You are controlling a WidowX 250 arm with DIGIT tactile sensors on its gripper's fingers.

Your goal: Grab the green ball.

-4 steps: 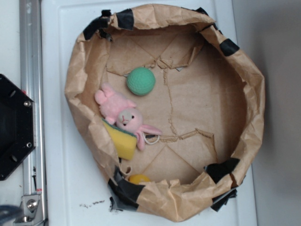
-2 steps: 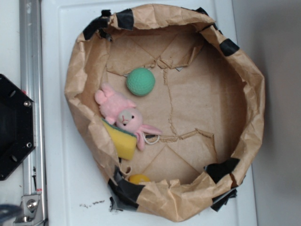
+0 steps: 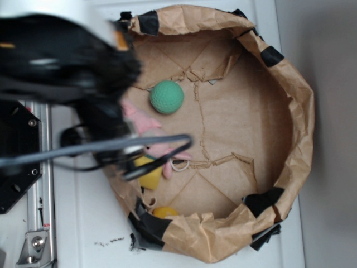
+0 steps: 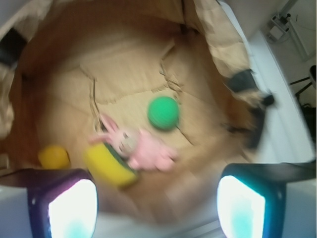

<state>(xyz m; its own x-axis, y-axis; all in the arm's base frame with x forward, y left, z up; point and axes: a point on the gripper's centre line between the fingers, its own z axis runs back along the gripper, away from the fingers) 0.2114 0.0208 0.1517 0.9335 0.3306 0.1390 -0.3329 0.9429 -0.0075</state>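
Overhead, the black robot hand (image 4: 156, 198) hangs open to the left of the dimpled teal-green round ball (image 3: 167, 96) in the crumpled brown-paper basin (image 3: 295, 111).

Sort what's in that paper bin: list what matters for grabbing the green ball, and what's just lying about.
For the job:
- green ball
- gripper, jaws apart, not yet at the ball

Lying about:
- pink plush bunny
- yellow sponge
- small yellow ball
- paper bin itself

white tabletop (image 3: 83, 223), metal rail (image 3: 40, 184) at left, possibly grey floor beyond
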